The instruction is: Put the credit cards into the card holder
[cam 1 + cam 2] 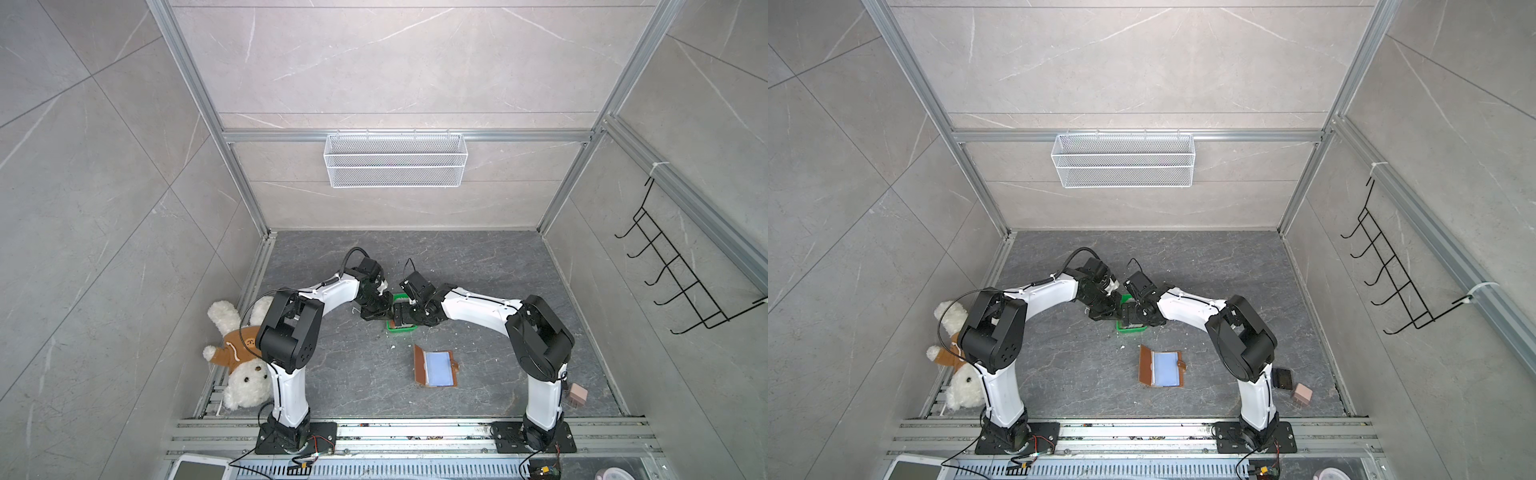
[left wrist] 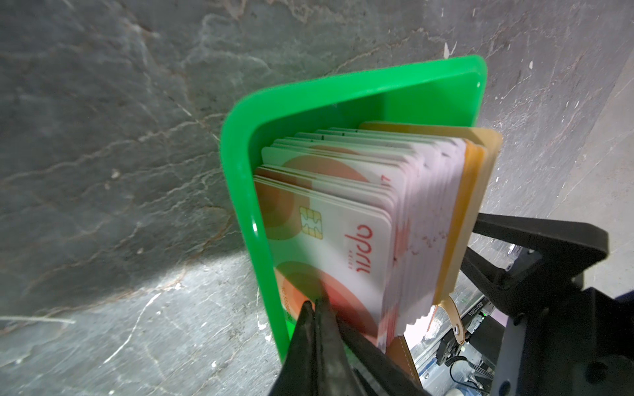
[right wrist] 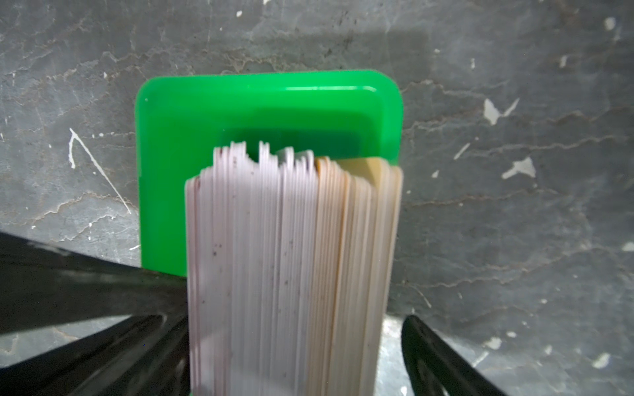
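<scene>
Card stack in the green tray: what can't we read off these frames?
Count of credit cards: edges blur together in the right wrist view.
What the shut left hand pinches, card or green tray wall: its tips cover the contact, left wrist view.
Stack in both top views: right hand covers it.
card holder sleeve contents: too small in both top views.

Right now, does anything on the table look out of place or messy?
Yes. The credit cards stand in the green tray as a ragged stack, edges staggered rather than flush. White flecks litter the dark table. A plush toy lies sprawled at the table's left edge, partly hidden by the left arm.
</scene>
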Available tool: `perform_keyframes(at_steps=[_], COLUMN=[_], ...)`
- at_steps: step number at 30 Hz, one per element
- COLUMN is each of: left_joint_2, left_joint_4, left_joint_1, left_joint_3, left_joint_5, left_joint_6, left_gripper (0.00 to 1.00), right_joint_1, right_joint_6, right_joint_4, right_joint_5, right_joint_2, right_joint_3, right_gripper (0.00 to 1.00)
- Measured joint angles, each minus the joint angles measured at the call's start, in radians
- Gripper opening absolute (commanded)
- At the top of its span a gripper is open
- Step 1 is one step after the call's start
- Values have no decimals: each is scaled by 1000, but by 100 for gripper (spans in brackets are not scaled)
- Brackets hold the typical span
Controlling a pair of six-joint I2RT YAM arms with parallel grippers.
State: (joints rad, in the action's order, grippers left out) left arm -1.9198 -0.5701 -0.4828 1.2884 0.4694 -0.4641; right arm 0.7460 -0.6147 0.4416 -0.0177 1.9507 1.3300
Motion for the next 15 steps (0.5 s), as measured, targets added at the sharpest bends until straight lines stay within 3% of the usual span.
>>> perform_keyframes(at_steps=[15], left_joint_2=[0], left_joint_4=[0], left_joint_1=[-2], left_joint_3=[0], left_joint_5=[0], left_joint_6=[0], left_gripper=[0], right_joint_1=[2], right_joint_6=[1], right_joint_4=[23], right_joint_5=[58], right_joint_2=[-49], right_joint_3=[0], right_gripper=[90])
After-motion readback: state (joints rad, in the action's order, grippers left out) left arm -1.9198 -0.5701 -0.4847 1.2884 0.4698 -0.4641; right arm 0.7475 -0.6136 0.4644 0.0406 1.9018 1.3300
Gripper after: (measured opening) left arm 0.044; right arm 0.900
